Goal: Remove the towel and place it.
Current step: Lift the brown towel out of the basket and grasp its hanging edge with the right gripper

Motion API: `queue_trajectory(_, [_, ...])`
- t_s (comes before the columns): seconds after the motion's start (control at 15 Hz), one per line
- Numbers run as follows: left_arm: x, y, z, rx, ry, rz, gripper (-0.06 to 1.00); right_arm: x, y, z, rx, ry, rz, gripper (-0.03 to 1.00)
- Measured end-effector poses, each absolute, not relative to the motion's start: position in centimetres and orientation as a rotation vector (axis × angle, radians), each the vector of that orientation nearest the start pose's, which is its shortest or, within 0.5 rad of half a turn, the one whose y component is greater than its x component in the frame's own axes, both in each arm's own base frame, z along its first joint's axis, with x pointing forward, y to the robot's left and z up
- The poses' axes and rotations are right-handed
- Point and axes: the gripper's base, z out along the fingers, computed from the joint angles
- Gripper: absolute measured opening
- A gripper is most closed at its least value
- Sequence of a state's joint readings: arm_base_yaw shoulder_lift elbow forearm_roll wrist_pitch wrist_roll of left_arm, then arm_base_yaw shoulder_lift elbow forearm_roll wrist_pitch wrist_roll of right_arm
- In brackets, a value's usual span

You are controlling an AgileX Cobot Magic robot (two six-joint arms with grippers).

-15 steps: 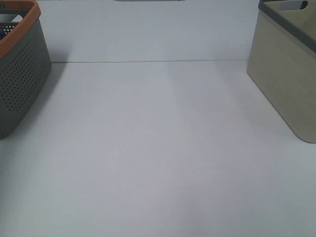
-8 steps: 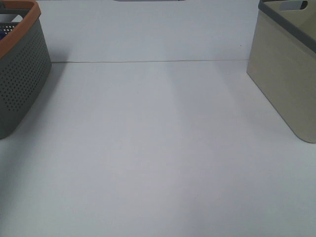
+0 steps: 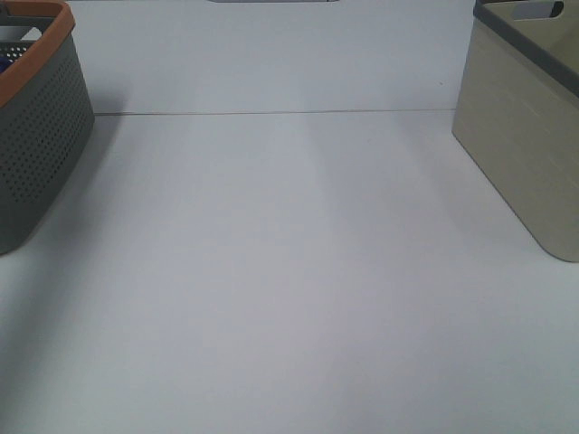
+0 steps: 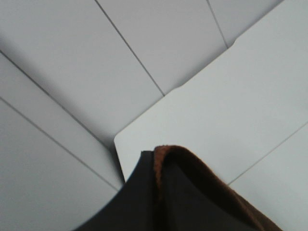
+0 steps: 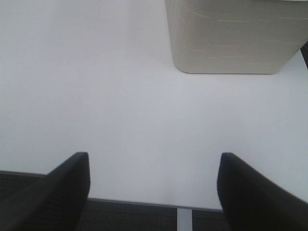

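Observation:
The towel (image 4: 192, 159) appears only in the left wrist view, as a reddish-brown hem curving over the dark fingers. My left gripper (image 4: 155, 161) is shut on the towel, its two fingers pressed together, above a rounded corner of the white table (image 4: 231, 96). The rest of the cloth is hidden behind the fingers. My right gripper (image 5: 154, 192) stands open over the table's near edge, with nothing between its two black fingers (image 5: 67, 192). Neither gripper nor the towel appears in the exterior high view.
A grey perforated basket with an orange rim (image 3: 41, 136) stands at the table's far left. A beige bin with a dark rim (image 3: 525, 145) stands at the far right, also ahead of the right gripper as the beige bin (image 5: 231, 38).

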State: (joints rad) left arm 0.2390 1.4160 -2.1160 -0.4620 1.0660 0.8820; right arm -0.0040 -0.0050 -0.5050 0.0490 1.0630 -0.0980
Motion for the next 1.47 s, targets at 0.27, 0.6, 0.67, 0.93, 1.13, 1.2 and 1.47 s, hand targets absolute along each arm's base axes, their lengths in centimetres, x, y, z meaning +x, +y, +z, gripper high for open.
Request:
queue_trajectory(0.27, [24.5, 0.8, 58.1, 0.678, 1.651, 0.165, 0.0, -0.6, 0.4, 27.9, -0.098, 2.033, -0.004, 0.65])
queue_trajectory(0.6, [29.7, -6.4, 53.9, 0.99, 1.726, 0.185, 0.0, 1.4, 1.6, 29.8, -0.154, 1.958, 0.143, 0.65])
queue_trajectory(0.67, [30.3, -7.2, 53.3, 1.015, 1.735, 0.204, 0.0, 1.9, 1.8, 30.0, -0.165, 1.95, 0.165, 0.65])
queue_trajectory(0.93, [33.2, -15.0, 49.8, 1.197, 1.672, 0.332, 0.0, 6.4, 2.6, 31.4, -0.219, 1.888, 0.255, 0.65])
queue_trajectory(1.13, [33.7, -19.2, 48.2, 1.264, 1.611, 0.368, 0.0, 8.8, 2.8, 31.5, -0.188, 1.888, 0.312, 0.65])
queue_trajectory(1.2, [33.7, -20.0, 47.9, 1.267, 1.593, 0.384, 0.0, 9.4, 2.8, 31.5, -0.187, 1.888, 0.309, 0.65])
queue_trajectory(1.47, [34.4, -21.5, 47.2, 1.228, 1.572, 0.362, 0.0, 11.1, 2.7, 31.2, -0.211, 1.892, 0.277, 0.65])
